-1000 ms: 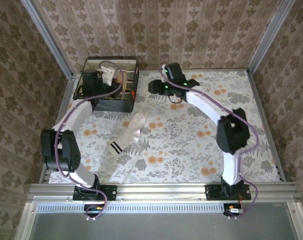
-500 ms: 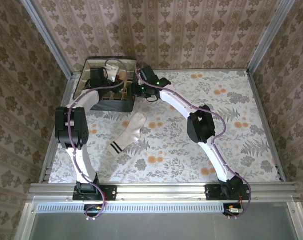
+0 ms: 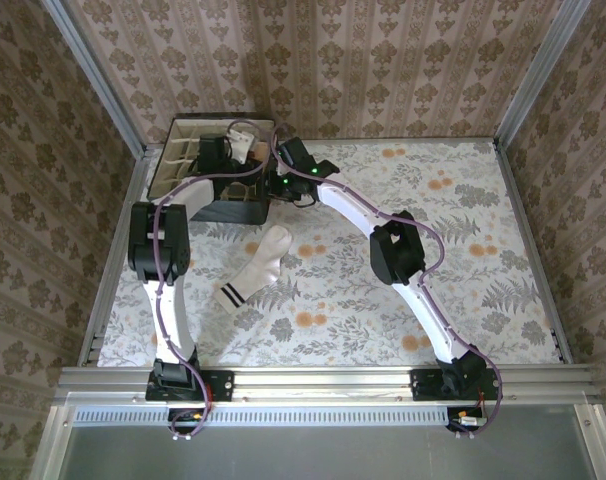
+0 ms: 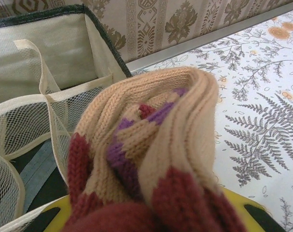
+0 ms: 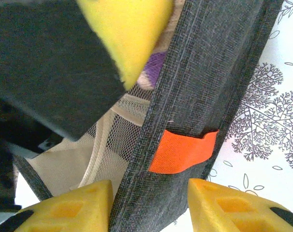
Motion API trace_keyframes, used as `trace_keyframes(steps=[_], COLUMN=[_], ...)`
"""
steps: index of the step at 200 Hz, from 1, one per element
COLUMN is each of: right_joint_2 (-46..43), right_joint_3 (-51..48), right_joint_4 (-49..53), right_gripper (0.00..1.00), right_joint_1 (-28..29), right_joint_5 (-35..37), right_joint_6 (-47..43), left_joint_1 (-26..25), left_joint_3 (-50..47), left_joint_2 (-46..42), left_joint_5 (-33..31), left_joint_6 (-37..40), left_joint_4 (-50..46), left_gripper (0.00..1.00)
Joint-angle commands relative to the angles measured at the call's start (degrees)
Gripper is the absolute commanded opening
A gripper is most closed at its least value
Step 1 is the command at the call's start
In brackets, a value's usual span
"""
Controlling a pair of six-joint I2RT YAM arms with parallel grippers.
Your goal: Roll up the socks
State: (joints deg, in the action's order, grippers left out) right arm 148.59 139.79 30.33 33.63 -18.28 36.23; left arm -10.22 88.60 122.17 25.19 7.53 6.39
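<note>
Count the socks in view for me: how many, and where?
2. The cream sock lies flat on the table, left of centre. The tan and maroon sock is bunched in the left gripper at the mesh organizer box. More may be hidden inside it.

We see a table (image 3: pixel 463 250) covered in a pale cloth printed with grey ferns and orange blossoms, with a metal rail (image 3: pixel 323 380) along its near edge; one cream sock (image 3: pixel 255 265) lies flat left of centre, its dark-striped cuff toward the near left and its toe toward the far right; at the far left corner stands a dark box (image 3: pixel 188 160) with beige mesh dividers, its open top facing up; an orange tag (image 5: pixel 183 151) marks its outer wall, close above the cloth.
</note>
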Motion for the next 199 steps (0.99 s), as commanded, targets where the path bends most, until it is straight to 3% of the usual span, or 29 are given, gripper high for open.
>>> trace_keyframes(steps=[1,82,146,162,199], right_joint_2=[2.1,1.7,1.3,1.3,1.1], right_joint_3=[1.6,1.5,0.2,-0.3,-0.3], right_joint_4=[0.7,4.1,6.0,5.1,4.8], right_gripper=[0.41,0.34,0.32,0.32,0.31], right_joint_1=[-0.3,-2.0,-3.4,-3.5,-3.6], right_joint_5=[0.1,1.4,-0.7,-1.5,-2.2], right_joint_6=[0.4,-0.5,-1.6,-1.5,-1.6], left_joint_1=[-0.6,-4.3,-5.4,-5.7,-5.8], left_joint_3=[1.1,-2.5,-4.7,-4.4,-7.4], left_joint_2=[0.9,0.3,0.7,0.8,-1.1], left_joint_5=[-1.8,-16.4,-22.7,-23.2,-21.8], left_joint_6=[-0.4,-7.2,-7.9,-7.0,-6.6], left_joint_4=[2.3,1.6,1.5,1.1,5.6], left_gripper=[0.00,0.00,0.03,0.12,0.45])
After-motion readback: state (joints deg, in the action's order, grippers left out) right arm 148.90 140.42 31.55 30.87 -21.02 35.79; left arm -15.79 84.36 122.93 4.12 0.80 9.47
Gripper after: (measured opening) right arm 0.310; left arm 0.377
